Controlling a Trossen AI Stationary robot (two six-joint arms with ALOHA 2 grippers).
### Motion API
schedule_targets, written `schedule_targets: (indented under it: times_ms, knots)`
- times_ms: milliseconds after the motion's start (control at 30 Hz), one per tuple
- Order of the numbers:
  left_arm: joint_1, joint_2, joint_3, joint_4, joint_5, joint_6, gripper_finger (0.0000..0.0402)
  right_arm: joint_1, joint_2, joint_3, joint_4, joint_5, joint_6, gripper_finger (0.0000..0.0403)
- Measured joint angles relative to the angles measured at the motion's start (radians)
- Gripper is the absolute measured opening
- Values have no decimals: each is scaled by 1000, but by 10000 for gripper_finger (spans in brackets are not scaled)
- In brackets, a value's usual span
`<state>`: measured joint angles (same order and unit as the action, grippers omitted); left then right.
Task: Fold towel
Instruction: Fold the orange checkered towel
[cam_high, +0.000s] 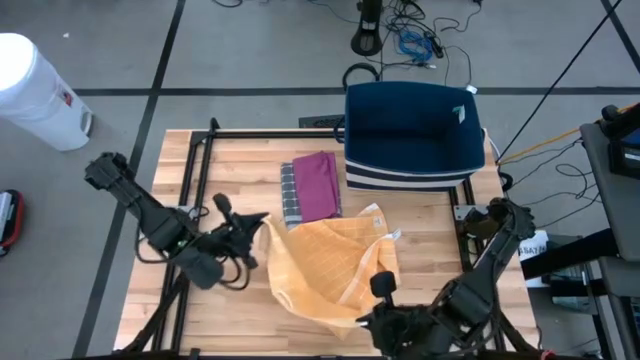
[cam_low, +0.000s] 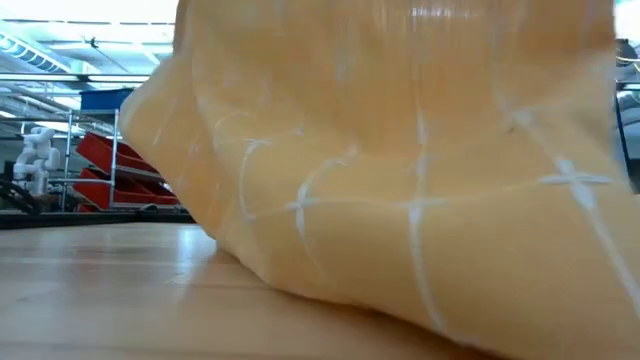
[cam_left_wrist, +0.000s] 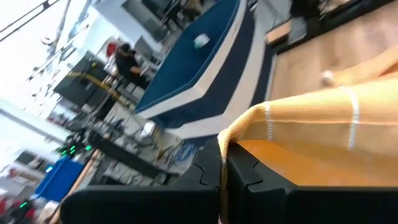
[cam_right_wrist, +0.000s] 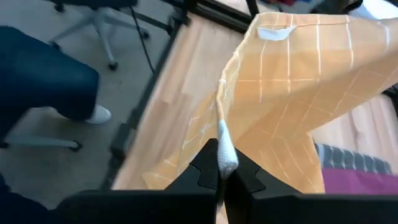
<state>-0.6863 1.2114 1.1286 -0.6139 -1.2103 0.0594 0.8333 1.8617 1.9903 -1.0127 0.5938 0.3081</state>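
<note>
The orange towel (cam_low: 400, 200) fills the low view, hiding both arms. Right gripper (cam_right_wrist: 219, 163) is pinched shut on its near edge, left gripper (cam_left_wrist: 222, 163) on another, towel draped between. Beyond: folded purple towel (cam_high: 317, 186), blue bin (cam_high: 410, 130).

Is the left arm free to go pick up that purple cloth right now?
Probably not yet: the left gripper is shut on a corner of the orange towel. The purple cloth lies uncovered close by, so only its full grip stands in the way.
</note>
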Motion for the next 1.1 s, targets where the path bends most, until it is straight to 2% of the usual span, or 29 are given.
schedule_targets:
  times_ms: [100, 233, 467, 600, 767, 967, 1100]
  knots:
    - [65, 0, 0, -22, 12, 7, 0, -17, 19, 0, -60, 6, 28, 0]
    - [173, 0, 0, -33, 88, 27, 0, -44, 45, 0, -130, 18, 80, 0]
    - [329, 0, 0, -50, 254, 51, 0, -87, 98, 0, -115, 9, 70, 0]
    - [382, 0, 0, -46, 290, 56, 0, -106, 128, 0, -104, 11, 48, 0]
    - [422, 0, 0, -69, 289, 89, 0, -127, 168, -1, 49, -5, -74, 0]
    - [434, 0, -1, -115, 286, 115, 0, -168, 215, -1, 258, -116, -251, 0]
    - [434, 0, -1, -135, 234, 157, 0, -218, 253, -1, 381, -218, -340, 0]
